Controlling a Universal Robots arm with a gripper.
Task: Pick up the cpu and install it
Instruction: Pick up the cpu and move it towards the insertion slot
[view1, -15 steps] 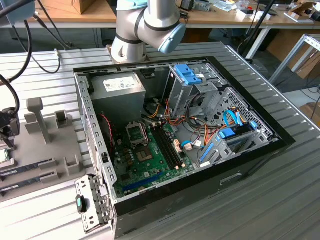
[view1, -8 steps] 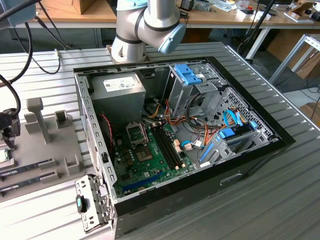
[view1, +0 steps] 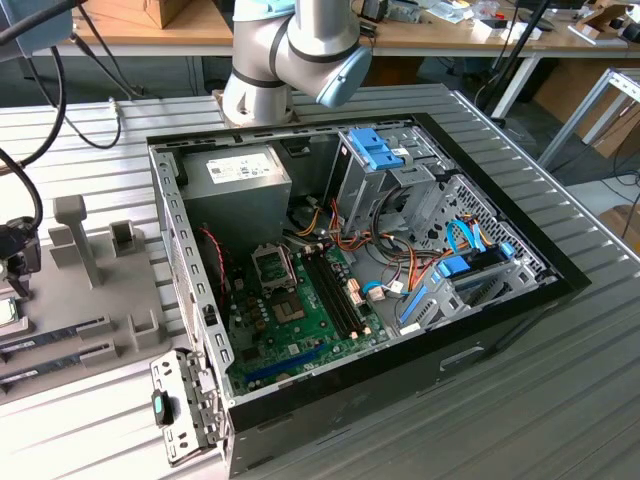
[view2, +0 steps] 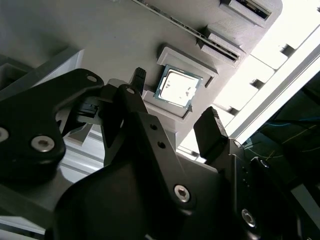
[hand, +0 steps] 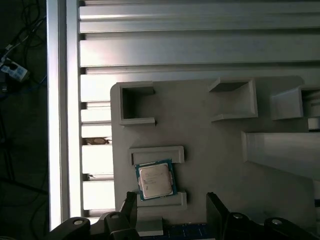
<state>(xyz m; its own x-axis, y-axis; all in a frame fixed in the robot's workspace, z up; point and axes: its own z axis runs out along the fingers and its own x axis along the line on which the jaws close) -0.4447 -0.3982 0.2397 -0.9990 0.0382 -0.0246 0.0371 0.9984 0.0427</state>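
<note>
The cpu (hand: 155, 179), a small flat square with a silvery lid and a thin green rim, lies in a recessed nest of a grey fixture plate (hand: 210, 145). It also shows as the cpu (view2: 177, 89) in the second wrist view. My gripper (hand: 172, 202) hovers open over it, one black finger (view2: 137, 80) at one side of the chip and the other finger (view2: 212, 127) at the opposite side. Nothing is held. In the exterior view the gripper (view1: 18, 268) is at the far left edge over the fixture plate (view1: 100, 290).
An open computer case (view1: 560, 285) lies on the slatted metal table (view1: 560, 400). Its green motherboard holds an open square socket (view1: 272, 265) beside black memory slots (view1: 335, 290). A grey power-supply box (view1: 245, 175), loose cables and blue drive brackets (view1: 378, 148) crowd the case. Memory sticks (view1: 50, 335) rest on the fixture.
</note>
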